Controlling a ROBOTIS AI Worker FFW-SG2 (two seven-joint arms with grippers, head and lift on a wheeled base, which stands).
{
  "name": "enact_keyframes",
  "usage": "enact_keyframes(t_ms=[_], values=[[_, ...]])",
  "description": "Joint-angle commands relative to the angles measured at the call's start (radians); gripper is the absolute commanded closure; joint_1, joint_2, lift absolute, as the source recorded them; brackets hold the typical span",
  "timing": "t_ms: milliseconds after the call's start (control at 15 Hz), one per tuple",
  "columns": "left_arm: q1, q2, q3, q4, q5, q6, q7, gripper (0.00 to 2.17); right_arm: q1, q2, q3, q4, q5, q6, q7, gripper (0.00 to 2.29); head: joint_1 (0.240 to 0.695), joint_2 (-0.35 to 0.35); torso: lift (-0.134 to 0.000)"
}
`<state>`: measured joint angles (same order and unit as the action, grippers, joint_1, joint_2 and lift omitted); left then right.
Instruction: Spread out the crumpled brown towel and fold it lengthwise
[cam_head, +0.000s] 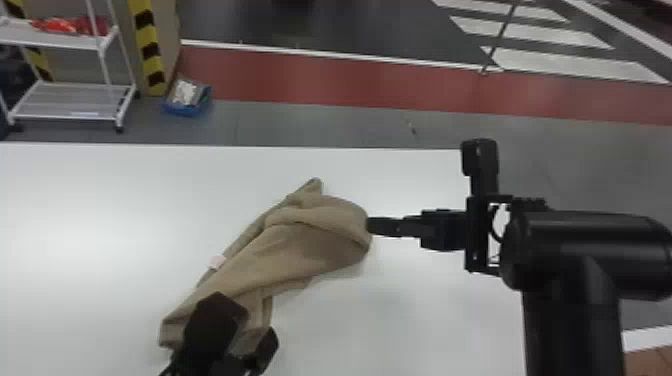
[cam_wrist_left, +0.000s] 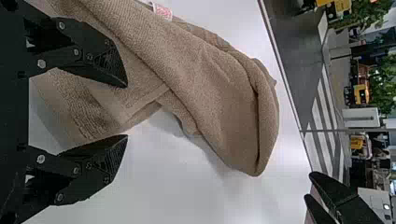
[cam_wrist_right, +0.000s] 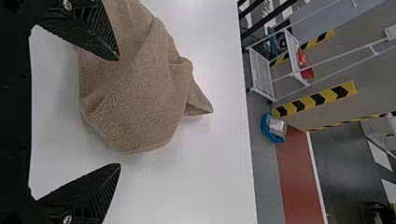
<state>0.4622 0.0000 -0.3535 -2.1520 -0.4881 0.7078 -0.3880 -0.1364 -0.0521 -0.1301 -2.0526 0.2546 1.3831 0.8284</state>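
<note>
Lying crumpled on the white tabletop (cam_head: 125, 215), towel (cam_head: 300, 250) runs on a slant, from the near side up toward the far edge, one pointed corner sticking out at its far end. Folds bunched, not flat. Left gripper (cam_head: 247, 320) is over the towel's near end, fingers partly apart, one above cloth, gripping nothing. Right gripper (cam_head: 369, 226) reaches in across the tabletop's right edge, tips at the towel's right side near its far end; fingers wide apart, gripping nothing. Can't tell if its tips touch cloth. Small pale tag (cam_wrist_left: 162, 11) with red print on the towel's left long side; print too small to read. Past the far edge, on the floor: white cart (cam_head: 75, 100) with red stuff (cam_head: 70, 25) on its upper shelf, blue bin (cam_head: 182, 109) beside it, yellow-and-black striped post (cam_head: 150, 50).
</note>
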Motion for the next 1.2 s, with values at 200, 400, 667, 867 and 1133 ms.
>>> enact_keyframes(t_ms=[200,400,667,867,1133], values=[[-0.005,-0.003,0.010,0.003,0.000,0.031,0.008,0.88,0.001,0.000,0.000,-0.001,0.000,0.006,0.000,0.07,0.695,-0.207,-0.124],[-0.003,-0.003,0.015,-0.006,0.002,0.049,0.015,0.88,0.000,0.000,0.001,-0.001,0.000,0.006,0.000,0.07,0.695,-0.198,-0.124],[0.004,0.000,0.007,-0.031,0.017,0.083,-0.006,0.87,0.000,0.000,0.000,0.000,0.000,0.006,0.000,0.07,0.695,-0.194,-0.124],[0.001,-0.002,0.008,-0.032,0.051,0.108,-0.032,0.72,0.000,0.000,0.000,-0.001,0.000,0.006,0.000,0.07,0.695,-0.205,-0.124],[-0.013,-0.003,0.008,-0.026,0.059,0.117,-0.029,0.71,0.000,0.000,0.000,0.000,0.000,0.006,0.000,0.07,0.695,-0.215,-0.124]])
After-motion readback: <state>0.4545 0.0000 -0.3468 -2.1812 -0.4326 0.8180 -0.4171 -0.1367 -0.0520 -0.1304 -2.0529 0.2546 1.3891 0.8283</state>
